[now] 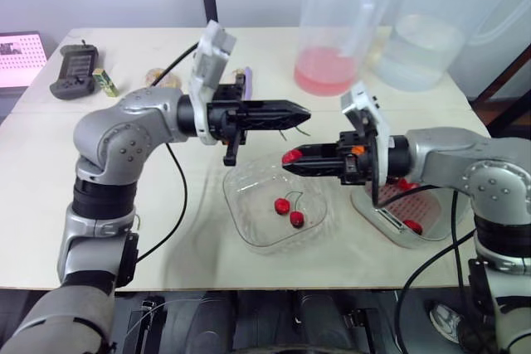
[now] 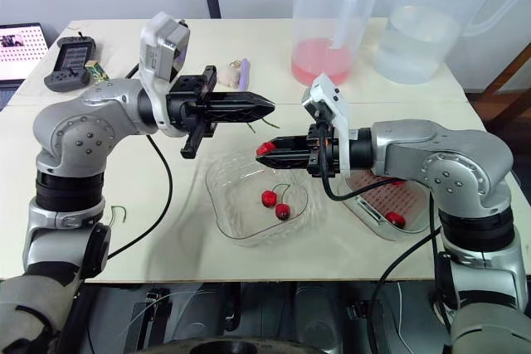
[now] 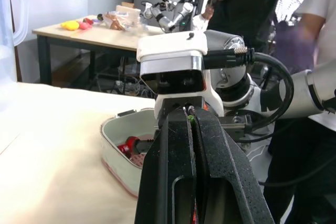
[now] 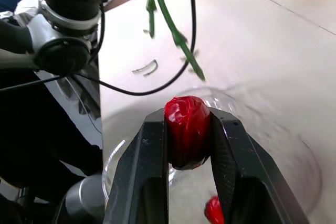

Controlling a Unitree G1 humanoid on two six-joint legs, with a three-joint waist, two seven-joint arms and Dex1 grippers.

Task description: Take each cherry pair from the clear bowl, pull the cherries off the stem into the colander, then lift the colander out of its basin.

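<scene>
Right gripper (image 1: 288,160) clamps a single cherry (image 4: 187,129) above the clear bowl (image 1: 249,238) — left gripper (image 1: 303,112) pinches the bare stem (image 4: 173,30), so this one looks pulled free. Loose cherries (image 1: 412,226) lie in the colander (image 1: 419,201); one cherry pair (image 1: 289,211) sits in the bowl — the colander not yet lifted from its basin (image 1: 377,220).

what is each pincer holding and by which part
Right pincer clamps a cherry across its sides; left pincer pinches the green stem by its upper end.
</scene>
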